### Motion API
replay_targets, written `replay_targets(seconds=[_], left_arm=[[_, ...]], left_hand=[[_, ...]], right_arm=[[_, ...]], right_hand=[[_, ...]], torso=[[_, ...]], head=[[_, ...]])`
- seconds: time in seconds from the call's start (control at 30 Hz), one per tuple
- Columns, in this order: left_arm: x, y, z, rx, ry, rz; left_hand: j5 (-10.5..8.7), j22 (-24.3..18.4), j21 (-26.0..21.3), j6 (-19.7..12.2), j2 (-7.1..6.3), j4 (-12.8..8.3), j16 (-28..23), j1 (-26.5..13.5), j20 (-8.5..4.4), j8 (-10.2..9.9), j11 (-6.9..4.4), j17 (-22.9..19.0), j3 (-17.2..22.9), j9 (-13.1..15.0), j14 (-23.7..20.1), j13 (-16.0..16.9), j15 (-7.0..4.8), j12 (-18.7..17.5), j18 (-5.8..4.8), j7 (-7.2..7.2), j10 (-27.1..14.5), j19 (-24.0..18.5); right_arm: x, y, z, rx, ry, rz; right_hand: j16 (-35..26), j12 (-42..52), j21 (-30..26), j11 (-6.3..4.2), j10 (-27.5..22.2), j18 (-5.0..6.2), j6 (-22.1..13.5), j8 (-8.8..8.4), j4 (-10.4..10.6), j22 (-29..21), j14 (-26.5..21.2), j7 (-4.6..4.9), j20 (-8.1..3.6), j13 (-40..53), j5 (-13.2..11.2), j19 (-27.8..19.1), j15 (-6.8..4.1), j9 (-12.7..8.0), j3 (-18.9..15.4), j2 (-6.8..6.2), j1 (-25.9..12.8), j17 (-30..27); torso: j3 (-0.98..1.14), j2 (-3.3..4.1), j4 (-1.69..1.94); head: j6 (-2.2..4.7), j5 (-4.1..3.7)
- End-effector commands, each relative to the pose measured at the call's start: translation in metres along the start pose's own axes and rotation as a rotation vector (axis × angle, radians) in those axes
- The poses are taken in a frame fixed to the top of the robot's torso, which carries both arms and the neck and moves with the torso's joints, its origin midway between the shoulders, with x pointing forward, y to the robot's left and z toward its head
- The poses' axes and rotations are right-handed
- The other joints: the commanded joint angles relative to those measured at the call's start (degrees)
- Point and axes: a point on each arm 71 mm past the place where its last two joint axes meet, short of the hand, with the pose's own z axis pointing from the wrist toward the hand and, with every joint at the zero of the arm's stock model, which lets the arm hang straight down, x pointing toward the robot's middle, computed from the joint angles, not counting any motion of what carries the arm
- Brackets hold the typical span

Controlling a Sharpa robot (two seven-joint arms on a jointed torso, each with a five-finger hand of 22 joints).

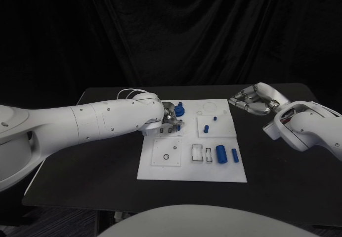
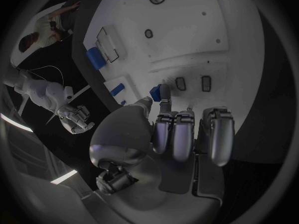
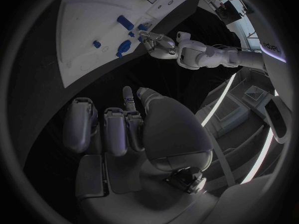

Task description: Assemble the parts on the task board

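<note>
Left hand [image 1: 169, 121] reaches inward, fingers curled down — right hand [image 1: 253, 99] hangs curled, holding nothing.

White board [image 1: 187, 170] lies flat mid-counter. Two blue cylinders [image 1: 222, 154] lie side by side at its near right; small blue pegs [image 1: 206, 129] stand farther back; one blue part [image 1: 179, 109] at the far-left corner.

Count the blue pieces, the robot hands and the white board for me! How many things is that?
Blue pieces: 6
Robot hands: 2
White board: 1
Total: 9
</note>
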Motion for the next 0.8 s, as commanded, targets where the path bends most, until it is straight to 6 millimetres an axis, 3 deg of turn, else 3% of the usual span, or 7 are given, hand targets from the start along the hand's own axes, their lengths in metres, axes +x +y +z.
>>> replay_targets(seconds=[0.03, 0.23, 0.5, 0.67, 0.8], left_arm=[[0.0030, -0.0008, 0.0003, 0.002, 0.024, 0.016], [0.0029, 0.0000, 0.0005, 0.006, 0.020, 0.012], [0.0027, -0.0005, 0.0008, 0.015, 0.015, 0.008], [0.0029, -0.0005, 0.0010, 0.016, 0.017, 0.010], [0.0033, -0.0004, 0.0011, 0.016, 0.022, 0.012]], left_hand=[[0.39, 4.6, -0.1, 0.0, -0.35, -0.7, 0.2, 0.4, 0.16, -0.6, 0.55, 15.1, -0.1, -0.1, 6.0, 15.1, 0.23, 0.2, 0.75, 0.40, 6.0, 0.3], [-1.46, 4.6, -0.2, 0.4, -0.85, 1.0, 0.2, -2.6, 0.45, -2.5, 0.89, 15.1, -2.4, 0.3, 6.0, 15.1, 0.52, 0.2, 0.77, 0.77, 6.0, 0.4], [-1.76, 4.4, -0.3, 0.6, -0.86, 1.3, 0.2, -3.1, 0.49, -2.8, 0.93, 15.1, -2.9, 0.5, 6.0, 15.1, 0.57, 0.2, 0.82, 0.80, 6.0, 0.3], [-0.96, 4.3, -0.4, 0.6, -0.63, 0.7, 0.2, -2.4, 0.52, -3.3, 0.92, 15.1, -2.9, 0.8, 6.0, 15.1, 0.57, 0.2, 0.84, 0.76, 6.0, 0.2], [0.90, 4.3, -0.5, 0.8, -0.34, -0.6, 0.2, -1.0, 0.51, -4.1, 0.89, 15.1, -2.6, 1.4, 6.0, 15.1, 0.55, 0.2, 0.86, 0.73, 6.0, 0.2]], right_arm=[[0.0014, -0.0015, -0.0003, 0.016, 0.009, -0.002], [0.0015, -0.0019, -0.0004, 0.018, 0.011, -0.001], [0.0022, -0.0023, -0.0005, 0.020, 0.015, -0.001], [0.0026, -0.0024, -0.0005, 0.022, 0.018, 0.000], [0.0028, -0.0025, -0.0004, 0.023, 0.020, 0.000]], right_hand=[[0.1, 0.0, -0.1, -0.19, 0.8, -0.06, 0.4, 0.14, 0.0, 6.4, 3.2, 0.07, -0.05, 7.9, 0.3, 0.4, -0.42, 0.0, 0.3, -0.07, 0.6, 4.4], [0.0, 0.0, -0.2, -0.20, 0.8, -0.04, 0.4, 0.12, -0.1, 6.3, 3.2, 0.07, -0.06, 7.8, 0.4, 0.4, -0.43, 0.0, 0.3, -0.08, 0.6, 4.2], [0.0, 0.0, -0.1, -0.20, 0.8, -0.04, 0.4, 0.11, 0.0, 6.3, 3.2, 0.09, -0.06, 7.8, 0.4, 0.4, -0.43, 0.0, 0.3, -0.08, 0.5, 4.2], [0.0, 0.0, -0.1, -0.20, 0.8, -0.04, 0.4, 0.11, 0.0, 6.3, 3.2, 0.09, -0.06, 7.8, 0.4, 0.4, -0.43, 0.0, 0.3, -0.08, 0.5, 4.2], [0.0, 0.0, -0.2, -0.19, 0.8, -0.03, 0.4, 0.09, 0.0, 6.3, 3.2, 0.10, -0.07, 7.8, 0.4, 0.4, -0.43, 0.0, 0.3, -0.06, 0.5, 4.2]], torso=[[0.04, 0.03, 0.03], [0.00, 0.04, 0.01], [-0.06, 0.02, -0.01], [-0.05, -0.02, 0.04], [-0.04, -0.02, 0.04]], head=[[0.00, -0.02], [0.00, 0.14], [0.00, 0.23], [0.00, 0.15], [0.00, 0.17]])
